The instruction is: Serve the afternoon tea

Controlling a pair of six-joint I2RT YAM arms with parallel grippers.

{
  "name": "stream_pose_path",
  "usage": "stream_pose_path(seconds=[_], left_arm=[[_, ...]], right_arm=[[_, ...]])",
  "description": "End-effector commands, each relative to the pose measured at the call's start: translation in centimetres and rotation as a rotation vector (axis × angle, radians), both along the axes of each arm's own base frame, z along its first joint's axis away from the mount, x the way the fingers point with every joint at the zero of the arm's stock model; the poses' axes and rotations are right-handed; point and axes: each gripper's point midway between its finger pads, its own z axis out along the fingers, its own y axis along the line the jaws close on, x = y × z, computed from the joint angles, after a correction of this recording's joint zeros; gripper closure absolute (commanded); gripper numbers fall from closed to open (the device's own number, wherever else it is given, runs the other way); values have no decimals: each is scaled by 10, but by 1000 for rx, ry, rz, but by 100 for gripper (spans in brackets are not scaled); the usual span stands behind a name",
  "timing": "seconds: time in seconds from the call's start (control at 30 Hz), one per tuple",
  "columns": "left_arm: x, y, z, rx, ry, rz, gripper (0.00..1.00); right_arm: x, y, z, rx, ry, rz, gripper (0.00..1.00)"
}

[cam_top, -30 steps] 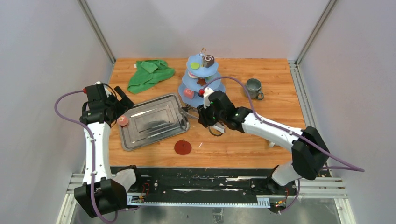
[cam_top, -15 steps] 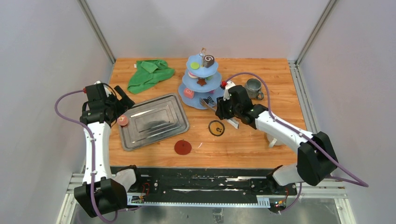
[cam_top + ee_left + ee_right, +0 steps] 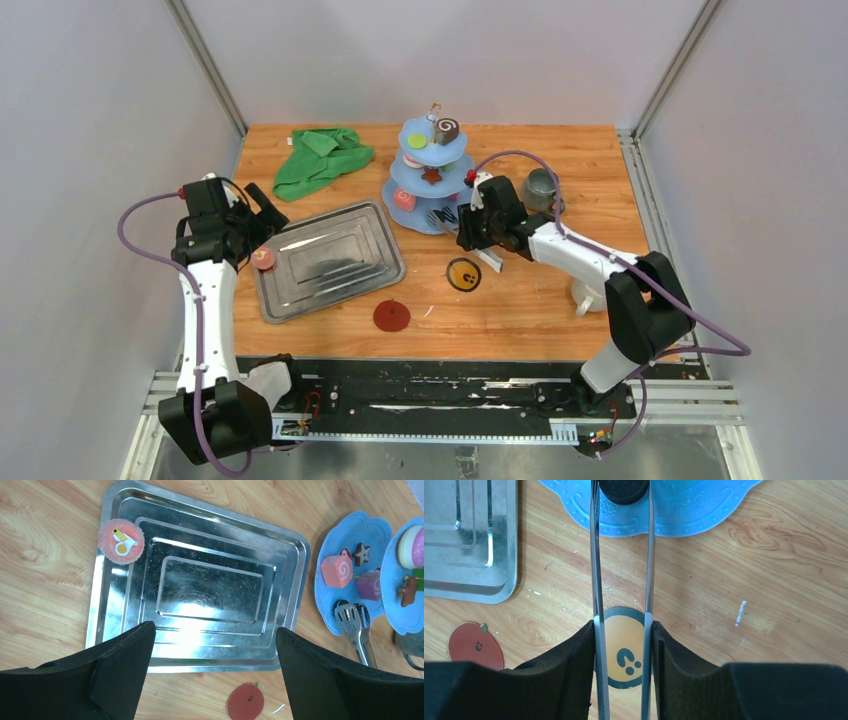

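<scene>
Right gripper (image 3: 623,630): my jaws are pinched narrow on the two steel arms of the tongs (image 3: 346,615), one pad against each arm, and I'm holding them out ahead of me.
Tongs' tips: they're clamped on a black disc (image 3: 624,487), right over the bottom plate of the blue tiered stand (image 3: 455,222); I can't tell whether the disc touches the plate.
Left gripper (image 3: 214,628): spread wide, nothing between the fingers, hanging above the left end of the steel tray (image 3: 295,585).
Pink disc (image 3: 121,536): lying on the tray's rim at its left end, and it's the only sweet on the tray.
Bottom plate: a pink swirl roll (image 3: 336,571) and a brown star (image 3: 362,553) sit just beside each other, with the tongs' heads near them.
Top plate: a brown swirl roll (image 3: 447,130) next to a green disc (image 3: 417,141).
Grey-green mug (image 3: 543,186): upright on the table, right of the stand, partly hidden behind my right wrist.
White mug (image 3: 580,297): only a white sliver shows past my right forearm.
Table in front: an orange coaster (image 3: 624,655) straight under my right fingers, a red coaster (image 3: 475,645) nearer the tray's corner.
Green cloth (image 3: 322,155): crumpled at the far left.
</scene>
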Motion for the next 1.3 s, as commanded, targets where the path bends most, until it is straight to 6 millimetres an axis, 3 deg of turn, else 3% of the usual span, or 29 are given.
stream_pose_path(seconds=[0.0,0.37,0.57,0.7,0.87,1.07,1.27], left_arm=[[5,-3,1,-6,-15,-16,5],[6,-3,0,-10,-10,-18,5],[6,-3,0,-10,-11,-18,5],[5,-3,0,-10,-13,-20,5],[6,-4,2,-10,-21,-22,5],[8,-12,5,20,-27,-51,5],[10,-32,7,81,-23,-120,6]], right_arm=[[15,8,19,56,-39,-7,61],[12,1,36,60,-79,-23,54],[9,-1,36,58,-70,-20,54],[1,-10,44,57,-85,-35,60],[-24,-40,56,31,-116,-90,74],[-60,-90,41,-29,-69,-221,92],[-91,-142,25,-1,-25,-424,95]])
